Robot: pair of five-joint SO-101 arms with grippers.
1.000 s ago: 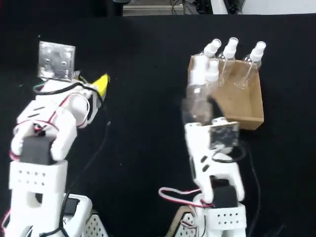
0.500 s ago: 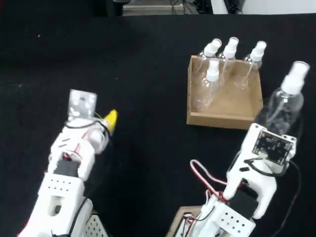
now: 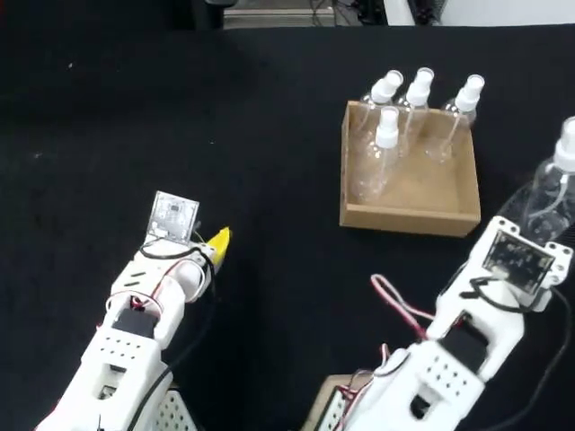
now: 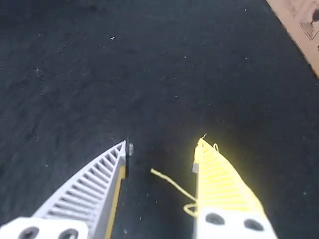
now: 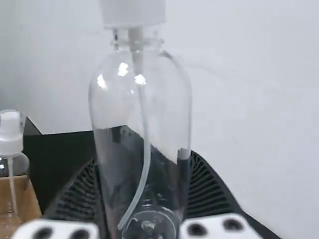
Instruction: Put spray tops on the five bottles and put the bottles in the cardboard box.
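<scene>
My right gripper (image 5: pixel 142 199) is shut on a clear bottle (image 5: pixel 140 139) with a white spray top (image 5: pixel 132 12). In the high view that bottle (image 3: pixel 550 189) is held up at the table's right edge, to the right of the cardboard box (image 3: pixel 409 215). Several capped clear bottles (image 3: pixel 386 148) stand upright in the box, mostly along its far side. My left gripper (image 4: pixel 162 152) is open over bare black cloth with nothing between its fingers; in the high view it (image 3: pixel 216 242) sits left of the box, low over the table.
A black cloth (image 3: pixel 225 108) covers the table. A corner of the cardboard box (image 4: pixel 299 25) shows in the left wrist view. A white wall (image 5: pixel 259 89) is behind the held bottle. Cables (image 3: pixel 400 310) trail near the right arm's base.
The right arm swung the bottle from the box's near-left corner out to the right edge of the table. The left arm moved mostly down toward the table, gripper staying open.
</scene>
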